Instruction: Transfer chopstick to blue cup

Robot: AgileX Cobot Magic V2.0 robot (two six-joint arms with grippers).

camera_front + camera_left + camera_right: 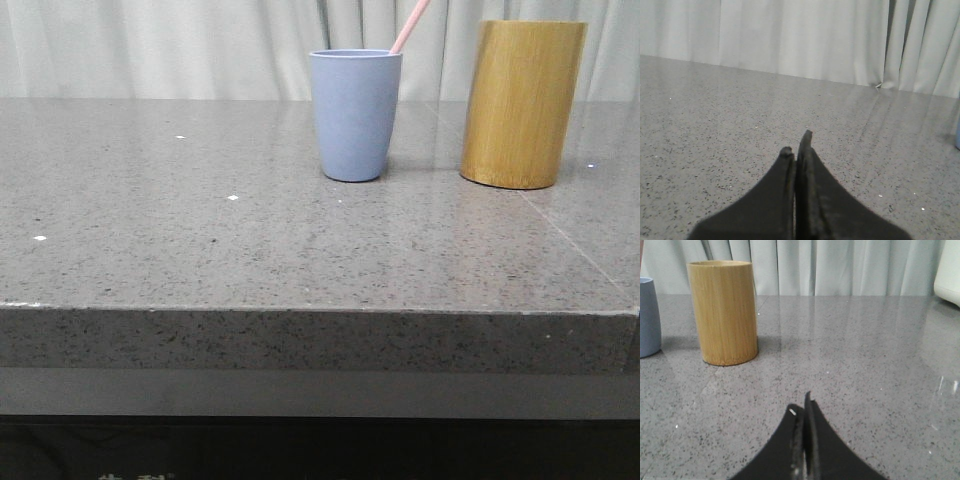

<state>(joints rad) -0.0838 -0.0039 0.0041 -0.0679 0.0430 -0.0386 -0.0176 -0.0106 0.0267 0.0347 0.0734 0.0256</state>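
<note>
The blue cup point(354, 114) stands upright on the grey stone table point(200, 240), a little right of the middle. A pale pink chopstick point(410, 25) sticks out of it, leaning right; its top is cut off by the frame. The cup's edge also shows in the right wrist view point(649, 316). My left gripper point(796, 145) is shut and empty, low over bare table. My right gripper point(801, 404) is shut and empty, low over the table, some way from the cups. Neither gripper shows in the front view.
A taller yellow-brown bamboo cylinder point(522, 104) stands right of the blue cup; it also shows in the right wrist view point(723, 311). White curtains point(150, 45) hang behind the table. A white object point(949, 272) sits at the far right in the right wrist view.
</note>
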